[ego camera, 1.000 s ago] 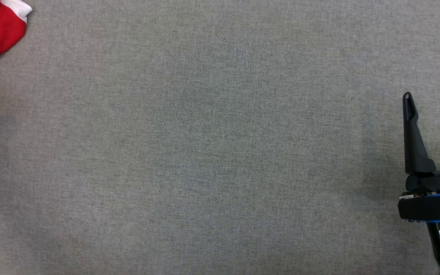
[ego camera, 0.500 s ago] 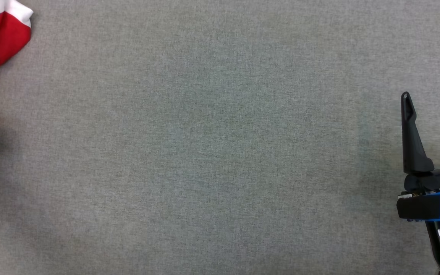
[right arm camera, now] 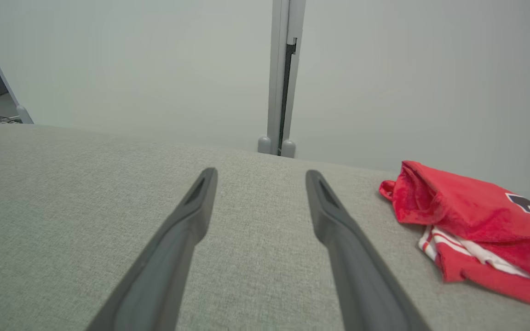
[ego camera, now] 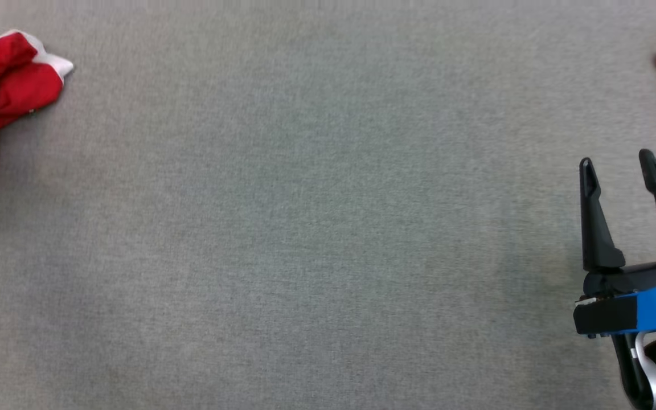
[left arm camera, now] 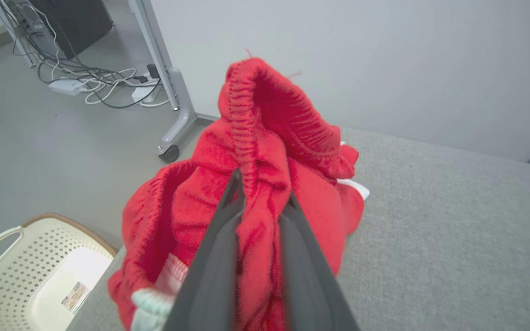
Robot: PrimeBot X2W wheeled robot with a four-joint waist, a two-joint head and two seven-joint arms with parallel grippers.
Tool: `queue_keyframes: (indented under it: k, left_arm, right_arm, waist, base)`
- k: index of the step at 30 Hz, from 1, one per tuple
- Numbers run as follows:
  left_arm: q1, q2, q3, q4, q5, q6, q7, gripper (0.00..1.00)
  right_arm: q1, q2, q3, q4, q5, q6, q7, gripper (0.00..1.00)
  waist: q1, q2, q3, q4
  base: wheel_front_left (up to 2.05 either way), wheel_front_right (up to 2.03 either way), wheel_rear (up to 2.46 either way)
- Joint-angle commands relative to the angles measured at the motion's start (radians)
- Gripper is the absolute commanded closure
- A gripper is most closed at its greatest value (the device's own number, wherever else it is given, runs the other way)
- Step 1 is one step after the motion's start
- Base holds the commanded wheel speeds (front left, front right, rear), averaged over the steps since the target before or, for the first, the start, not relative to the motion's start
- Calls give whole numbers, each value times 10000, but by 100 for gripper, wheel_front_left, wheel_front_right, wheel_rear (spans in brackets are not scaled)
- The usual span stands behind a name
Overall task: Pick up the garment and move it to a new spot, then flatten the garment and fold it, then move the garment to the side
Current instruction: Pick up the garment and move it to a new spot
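Far left: basket (left arm camera: 25, 271) on the floor just past the table (ego camera: 328, 228) edge. A slip here probably drops the cloth off the table.

garment (left arm camera: 265, 151): red with white trim, bunched at the far-left table edge, upper left in the head view (ego camera: 9, 85). Can't tell if the low folds are clear of the table.

left gripper (left arm camera: 262, 193): jaws pinched nearly shut on a thick fold by the ribbed band, cloth spilling out both sides. Step in hand looks like pick and carry to a new spot.

How I'd do it:
- The grip is on a bunch, so the outer layers could creep. Go straight up first and confirm the whole piece follows.
- Lift until the trailing hem is off the cloth-covered table. Dragging will ball it up more.
- Carry right to the bare middle and lower slowly so it drapes instead of heaping.

right gripper (ego camera: 616, 158): low right, jaws wide apart and holding nothing, seen too in its wrist view (right arm camera: 260, 174). It's well placed to take the opposite edge for flattening.

Far right: second red garment (right arm camera: 476, 220) lies at the table's right edge. Land well short of it so the two don't tangle.
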Motion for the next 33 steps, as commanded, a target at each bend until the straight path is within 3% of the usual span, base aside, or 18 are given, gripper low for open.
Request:
queue_keyframes:
  k: [1, 8, 14, 26, 33]
  left_arm:
    - [-188, 72, -81, -136, 55, -17, -78, 100]
    - [-913, 372, -920, -1992, 40, -18, -346, 100]
    - [-1530, 287, -1646, -3837, 324, -18, 40, 100]
    - [-2306, -717, -2787, -7270, 713, 305, 1359, 100]
    - [-1365, -1293, -3229, -7736, 565, 572, 1294, 100]
  right_arm:
    - [71, 55, 2, 49, 47, 1, -84, 0]
    - [265, 156, 88, 719, 371, 1, -552, 0]
    - [403, 169, 216, 1372, 888, 1, -1015, 0]
    - [74, 170, 623, 2571, 1742, 1, -1959, 0]
    - [0, 169, 677, 2910, 1864, 1, -2276, 0]
  waist:
    - [1, 0, -312, -278]
    - [1, 0, -1075, -814]
    - [1, 0, -1535, -1513]
    - [1, 0, -1498, -3404]
    - [1, 0, -1344, -3685]
  base:
    - [0, 0, 0]
    - [0, 0, 0]
    - [0, 0, 0]
    - [0, 0, 0]
    - [0, 0, 0]
